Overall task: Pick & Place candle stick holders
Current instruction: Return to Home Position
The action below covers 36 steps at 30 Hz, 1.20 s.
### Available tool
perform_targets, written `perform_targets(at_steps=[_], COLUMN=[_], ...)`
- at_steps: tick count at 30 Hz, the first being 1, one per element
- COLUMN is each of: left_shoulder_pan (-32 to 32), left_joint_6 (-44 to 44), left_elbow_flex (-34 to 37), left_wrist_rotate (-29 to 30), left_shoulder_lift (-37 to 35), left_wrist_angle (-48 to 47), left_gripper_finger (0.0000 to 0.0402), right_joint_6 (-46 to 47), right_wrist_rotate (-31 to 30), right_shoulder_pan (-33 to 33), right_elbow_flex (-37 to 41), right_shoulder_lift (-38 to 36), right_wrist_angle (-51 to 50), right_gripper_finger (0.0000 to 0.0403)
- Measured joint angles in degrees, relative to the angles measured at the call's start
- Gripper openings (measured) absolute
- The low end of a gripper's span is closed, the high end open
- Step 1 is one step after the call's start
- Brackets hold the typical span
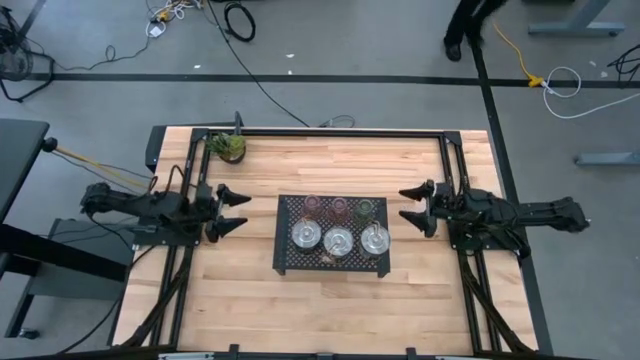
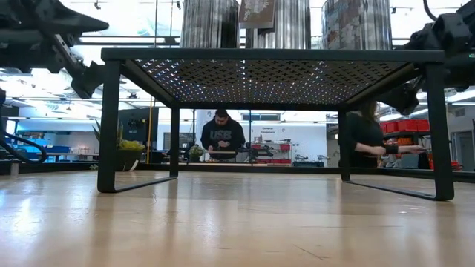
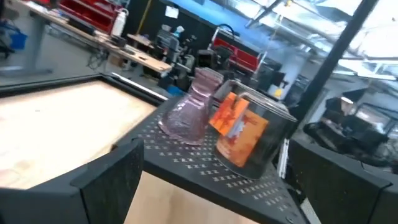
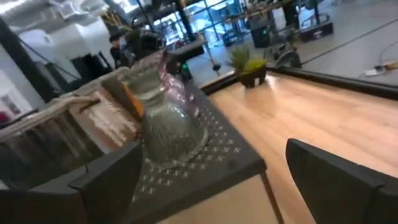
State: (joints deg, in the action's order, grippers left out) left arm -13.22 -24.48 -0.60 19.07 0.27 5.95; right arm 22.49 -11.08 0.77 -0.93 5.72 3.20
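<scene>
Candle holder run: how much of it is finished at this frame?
Placing looks done: three glass holders and three tall silver canisters stand on the black tray. Nothing is in hand: the left gripper and right gripper are open, off either side of the tray. No holder lies on the table.

The table (image 1: 330, 310) is pale wood in glued strips, smooth, with a soft sheen that catches the light in the low view. The tray (image 1: 300, 268) is black perforated metal with a matt finish, on thin matt black legs. The silver canisters (image 1: 338, 241) are polished metal, mirror-bright. The pink glass holders (image 1: 312, 206) and the green glass holder (image 1: 366, 208) are tinted see-through glass, glossy, with a fine surface texture up close. The left gripper (image 1: 240, 211) and right gripper (image 1: 403, 205) are dull black
</scene>
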Motion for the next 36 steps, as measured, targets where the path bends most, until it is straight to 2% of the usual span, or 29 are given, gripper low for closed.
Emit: perform_targets(at_steps=[3,5,9,11,15,19,30,32,36], left_shoulder_pan=[1.6,2.0,1.9,1.9,1.9,1.9,1.9,1.9,1.9], left_joint_6=[0.6,0.8,3.7,6.6,10.7,13.1,15.3,15.3,14.0], left_elbow_flex=[0.0,0.0,-0.1,-0.1,-0.2,-0.2,-0.1,-0.1,-0.1], left_wrist_rotate=[1.5,3.0,3.5,4.1,11.6,10.8,-5.0,-7.1,-6.9], left_shoulder_lift=[0.0,0.0,0.4,1.5,2.3,2.4,3.3,3.5,3.9], left_wrist_angle=[0.1,-0.1,-2.1,-2.3,-2.3,-2.5,-3.9,-4.2,-4.0], left_gripper_finger=[0.0399,0.0399,0.0399,0.0399,0.0399,0.0399,0.0399,0.0399,0.0399], right_joint_6=[-2.7,-9.5,-13.7,-20.4,-33.1,-33.4,-25.3,-23.9,-22.4], right_wrist_rotate=[-1.6,-3.5,-2.2,-3.4,-7.6,-8.8,13.3,14.1,13.5], right_shoulder_pan=[0.0,-0.1,0.2,0.2,0.2,0.2,0.2,0.2,0.2], right_elbow_flex=[0.0,0.0,0.0,0.0,0.0,0.0,0.0,0.0,0.0], right_shoulder_lift=[0.9,1.8,4.0,4.9,5.4,5.4,5.4,5.4,5.3], right_wrist_angle=[-0.7,-0.7,-0.6,-0.6,0.1,0.6,0.8,0.2,0.2], right_gripper_finger=[0.0393,0.0393,0.0393,0.0393,0.0393,0.0393,0.0393,0.0393,0.0393])
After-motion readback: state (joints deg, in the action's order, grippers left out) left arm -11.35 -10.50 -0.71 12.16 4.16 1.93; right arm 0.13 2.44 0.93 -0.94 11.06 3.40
